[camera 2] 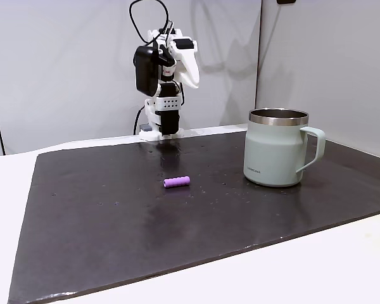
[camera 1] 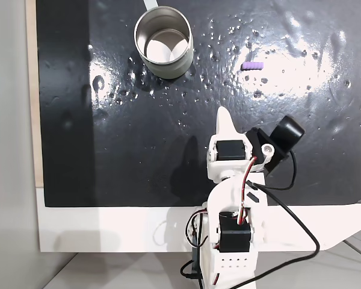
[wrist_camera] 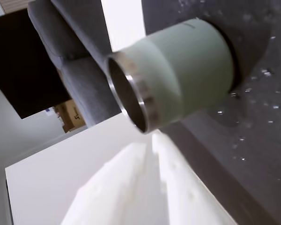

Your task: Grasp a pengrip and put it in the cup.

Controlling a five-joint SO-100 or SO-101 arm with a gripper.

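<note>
The pengrip (camera 1: 252, 65) is a tiny light-purple ribbed tube lying alone on the black mat, also seen mid-mat from the front (camera 2: 177, 182). The cup (camera 1: 163, 42) stands upright at the mat's far left in the top-down fixed view. From the side the cup (camera 2: 273, 154) is pale green with a steel rim and a handle. My gripper (camera 1: 222, 115) is held above the mat in front of the arm's base, well short of both, its white fingers closed together with nothing between them. In the wrist view the gripper (wrist_camera: 153, 140) points toward the cup (wrist_camera: 187, 75).
A black mat (camera 1: 108, 150) covers most of the white table (camera 1: 108, 229), speckled with small shiny spots. The arm's base and cables (camera 1: 228, 241) sit at the mat's near edge. A grey wall (camera 2: 63, 63) stands behind the arm.
</note>
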